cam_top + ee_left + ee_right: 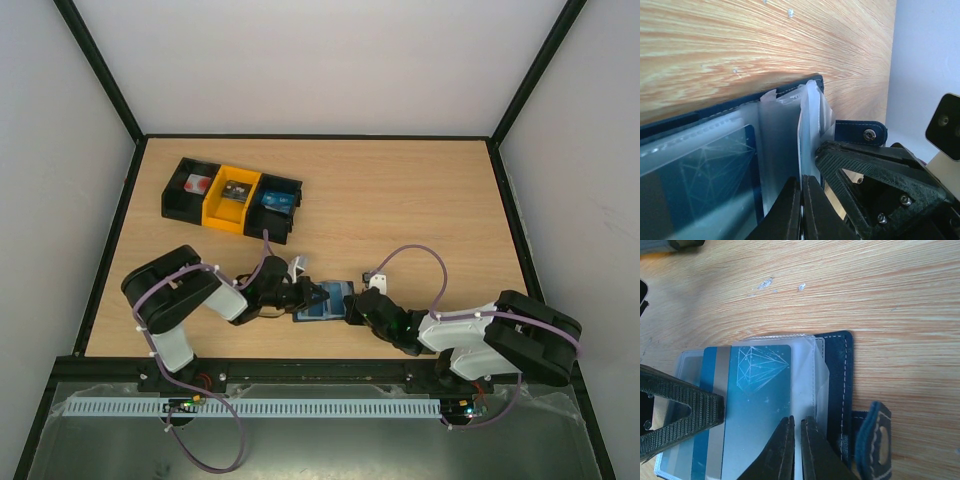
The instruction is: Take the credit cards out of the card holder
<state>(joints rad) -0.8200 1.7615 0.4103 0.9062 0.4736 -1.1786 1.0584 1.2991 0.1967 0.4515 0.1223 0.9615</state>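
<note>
The card holder (322, 302) lies open on the table between both arms. In the right wrist view its dark blue cover (837, 370) carries clear plastic sleeves, with a bright blue credit card (757, 390) bearing a diamond drawing inside one. My right gripper (800, 427) is pinched on a clear sleeve's edge beside the card. My left gripper (801, 192) is shut on a thin clear sleeve seen edge-on, and the blue card (705, 170) shows to its left. The holder's snap tab (862, 132) sticks out sideways. In the top view the left gripper (312, 295) and right gripper (350, 308) meet at the holder.
A row of black and yellow compartment bins (232, 200) stands at the back left, with a red-and-white item (197, 185) in its left bin. Black frame rails edge the table. The left gripper's finger (680, 407) crosses the sleeves in the right wrist view.
</note>
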